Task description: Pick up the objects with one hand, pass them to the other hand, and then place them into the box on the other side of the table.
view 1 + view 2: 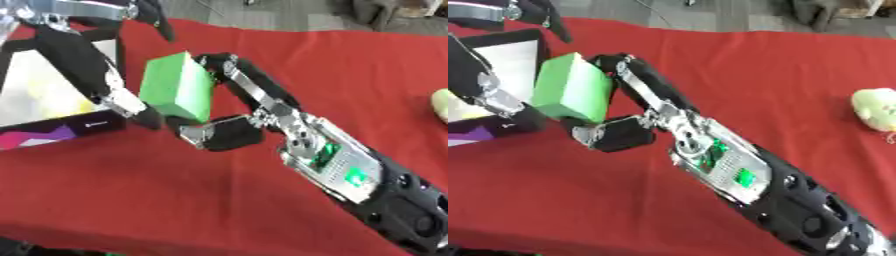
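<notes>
Passing is the step in hand: the green block (178,87) is held above the red surface (175,190), between the 2 robot hands. The right robot hand (229,112) has its fingers curled over the block's far side and its thumb under the lower edge, pinching it. The left robot hand (112,95) comes in from the upper left, its fingers lying along the block's left face; they have not closed on it yet. The box (48,87) sits at the left edge of the surface, just behind the left robot hand.

Judged status:
1. Pick-up: done for this block.
2. Handover: under way, not completed.
3. Placement in the box: still to do.

A pale, rounded object (877,110) lies well apart at the right edge, apparently awaiting its turn.
</notes>
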`<state>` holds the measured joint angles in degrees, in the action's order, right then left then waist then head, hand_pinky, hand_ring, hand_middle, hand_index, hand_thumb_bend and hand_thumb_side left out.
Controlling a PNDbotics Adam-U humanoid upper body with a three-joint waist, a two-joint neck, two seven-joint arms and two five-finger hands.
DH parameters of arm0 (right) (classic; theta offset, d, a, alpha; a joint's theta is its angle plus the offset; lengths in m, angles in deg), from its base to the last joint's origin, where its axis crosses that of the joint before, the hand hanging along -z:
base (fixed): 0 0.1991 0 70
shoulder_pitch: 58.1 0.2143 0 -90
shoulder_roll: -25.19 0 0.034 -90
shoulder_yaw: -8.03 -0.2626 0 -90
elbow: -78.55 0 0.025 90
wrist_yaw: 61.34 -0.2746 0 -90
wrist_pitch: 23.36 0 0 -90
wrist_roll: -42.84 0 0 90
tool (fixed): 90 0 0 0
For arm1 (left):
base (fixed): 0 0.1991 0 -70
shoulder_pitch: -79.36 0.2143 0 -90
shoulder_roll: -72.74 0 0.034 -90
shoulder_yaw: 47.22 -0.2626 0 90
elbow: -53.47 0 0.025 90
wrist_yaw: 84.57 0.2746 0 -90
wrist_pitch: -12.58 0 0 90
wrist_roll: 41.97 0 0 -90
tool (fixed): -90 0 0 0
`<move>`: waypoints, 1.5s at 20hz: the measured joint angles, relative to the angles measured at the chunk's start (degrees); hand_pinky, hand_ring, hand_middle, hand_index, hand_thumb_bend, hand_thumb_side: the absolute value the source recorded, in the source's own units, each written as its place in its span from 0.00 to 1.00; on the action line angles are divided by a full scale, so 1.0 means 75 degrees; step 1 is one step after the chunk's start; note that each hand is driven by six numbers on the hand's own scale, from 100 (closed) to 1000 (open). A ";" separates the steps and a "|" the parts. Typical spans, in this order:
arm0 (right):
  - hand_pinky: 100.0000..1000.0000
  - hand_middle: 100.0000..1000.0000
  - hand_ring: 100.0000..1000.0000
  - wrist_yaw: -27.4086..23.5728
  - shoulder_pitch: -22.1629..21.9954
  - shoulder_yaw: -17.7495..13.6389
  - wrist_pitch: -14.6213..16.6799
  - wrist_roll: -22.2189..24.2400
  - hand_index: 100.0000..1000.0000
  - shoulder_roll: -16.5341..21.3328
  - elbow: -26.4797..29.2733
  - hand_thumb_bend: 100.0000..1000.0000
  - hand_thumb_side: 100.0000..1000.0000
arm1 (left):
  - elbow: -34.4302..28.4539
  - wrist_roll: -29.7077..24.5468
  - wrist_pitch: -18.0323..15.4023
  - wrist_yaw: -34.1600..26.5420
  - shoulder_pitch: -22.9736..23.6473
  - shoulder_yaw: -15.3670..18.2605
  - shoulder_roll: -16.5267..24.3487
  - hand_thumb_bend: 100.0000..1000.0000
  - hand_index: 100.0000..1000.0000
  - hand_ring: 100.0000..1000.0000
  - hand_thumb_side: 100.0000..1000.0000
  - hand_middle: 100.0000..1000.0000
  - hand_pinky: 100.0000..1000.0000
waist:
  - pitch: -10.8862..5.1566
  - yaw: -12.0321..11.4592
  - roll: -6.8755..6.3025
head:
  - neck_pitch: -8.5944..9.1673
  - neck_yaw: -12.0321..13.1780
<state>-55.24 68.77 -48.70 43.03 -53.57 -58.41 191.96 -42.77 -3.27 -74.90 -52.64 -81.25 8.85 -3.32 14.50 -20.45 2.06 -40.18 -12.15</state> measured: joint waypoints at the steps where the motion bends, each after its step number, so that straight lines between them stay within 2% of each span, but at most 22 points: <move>1: 0.76 0.38 0.46 -0.0023 0.0008 0.0000 0.0030 0.0006 0.47 -0.0001 0.0000 0.00 0.08 | 0.0012 0.0018 0.0010 0.0019 0.0001 -0.0018 -0.0016 0.65 0.87 0.92 0.69 0.81 0.91 | 0.0001 0.0001 0.0000 | 0.0000 0.0001; 6: 0.76 0.38 0.46 -0.0195 0.0059 0.0000 0.0094 0.0016 0.47 -0.0003 0.0000 0.00 0.09 | 0.0104 0.0096 0.0043 0.0034 0.0007 -0.0067 -0.0029 0.62 0.85 0.91 0.65 0.80 0.90 | 0.0005 0.0003 0.0000 | 0.0000 0.0005; 7: 0.76 0.38 0.46 -0.0231 0.0060 0.0000 0.0096 0.0018 0.47 -0.0004 -0.0001 0.00 0.09 | 0.0119 0.0117 0.0049 0.0039 0.0008 -0.0069 -0.0051 0.57 0.84 0.91 0.61 0.79 0.90 | 0.0006 0.0004 0.0000 | 0.0000 0.0006; 12: 0.76 0.38 0.46 -0.0327 0.0061 -0.0001 0.0118 0.0043 0.47 -0.0004 -0.0021 0.00 0.10 | 0.0165 0.0258 0.0099 0.0043 0.0009 -0.0108 -0.0139 0.52 0.82 0.90 0.52 0.78 0.90 | 0.0011 0.0006 0.0013 | 0.0000 0.0024; 15: 0.76 0.38 0.45 -0.0384 0.0061 -0.0002 0.0120 0.0046 0.47 -0.0003 -0.0057 0.00 0.10 | 0.0191 0.0326 0.0110 0.0044 0.0013 -0.0119 -0.0172 0.47 0.81 0.90 0.41 0.77 0.89 | 0.0013 0.0006 0.0015 | 0.0000 0.0030; 17: 0.76 0.38 0.45 -0.0418 0.0061 -0.0009 0.0119 0.0047 0.47 -0.0002 -0.0079 0.00 0.11 | 0.0198 0.0370 0.0109 0.0046 0.0020 -0.0142 -0.0212 0.40 0.79 0.89 0.30 0.75 0.88 | 0.0016 0.0007 0.0015 | 0.0000 0.0031; 23: 0.75 0.38 0.45 -0.0491 0.0061 -0.0055 0.0118 0.0047 0.47 0.0003 -0.0110 0.00 0.11 | 0.0233 0.0504 0.0201 -0.0022 0.0064 -0.0184 -0.0226 0.28 0.72 0.85 0.12 0.70 0.87 | 0.0038 0.0011 0.0015 | 0.0000 0.0048; 25: 0.75 0.38 0.46 -0.0515 0.0061 -0.0056 0.0118 0.0047 0.47 0.0006 -0.0126 0.00 0.11 | 0.0239 0.0550 0.0247 -0.0058 0.0065 -0.0199 -0.0246 0.23 0.67 0.83 0.09 0.66 0.86 | 0.0046 0.0015 0.0015 | 0.0000 0.0051; 30: 0.75 0.39 0.47 -0.0525 0.0060 -0.0062 0.0110 0.0053 0.48 0.0013 -0.0134 0.00 0.12 | 0.0255 0.0697 0.0406 -0.0149 0.0072 -0.0208 -0.0273 0.15 0.58 0.78 0.09 0.59 0.84 | 0.0049 0.0018 0.0015 | 0.0000 0.0052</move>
<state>-59.18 69.22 -49.16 43.86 -53.17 -58.31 190.95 -40.85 1.96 -71.85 -53.76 -80.70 7.30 -5.36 14.86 -20.32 2.17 -40.18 -11.76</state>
